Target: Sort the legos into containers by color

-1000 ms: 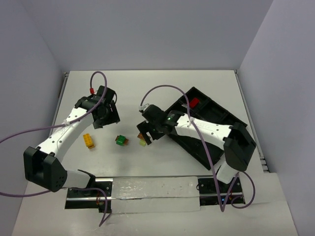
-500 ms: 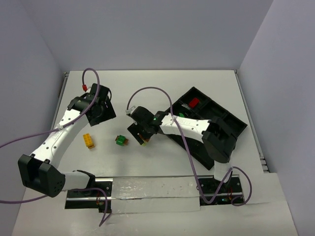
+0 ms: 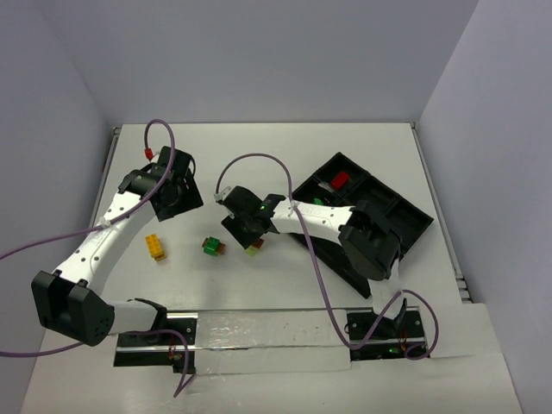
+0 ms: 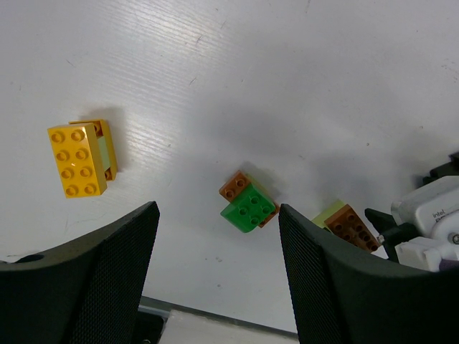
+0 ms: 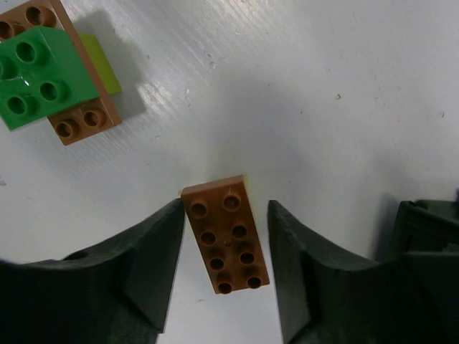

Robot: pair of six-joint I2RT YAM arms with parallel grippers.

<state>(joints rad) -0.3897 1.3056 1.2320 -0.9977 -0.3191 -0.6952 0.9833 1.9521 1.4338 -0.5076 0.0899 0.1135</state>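
Observation:
A brown brick [image 5: 226, 233] stacked on a pale yellow-green one lies on the table between the fingers of my right gripper [image 5: 226, 265]. The jaws are open: the left finger [image 5: 154, 265] is at the brick's corner, and the right finger stands apart from it. In the top view this brick [image 3: 255, 250] sits just under the right gripper [image 3: 248, 236]. A green-on-brown stack [image 3: 212, 247] and a yellow brick [image 3: 154, 247] lie to its left. My left gripper [image 3: 179, 198] hovers open and empty above them. A red brick [image 3: 341, 179] lies in the black divided tray [image 3: 405, 216].
The tray sits at an angle on the right, with my right arm stretched across its near side. In the left wrist view the yellow brick [image 4: 77, 159], the green stack [image 4: 249, 206] and the brown brick [image 4: 346, 223] lie in a row. A metal rail [image 3: 259, 332] runs along the near edge.
My right arm has swung left, and its gripper has settled over the brown brick. My left gripper has barely moved. The bricks have not moved.

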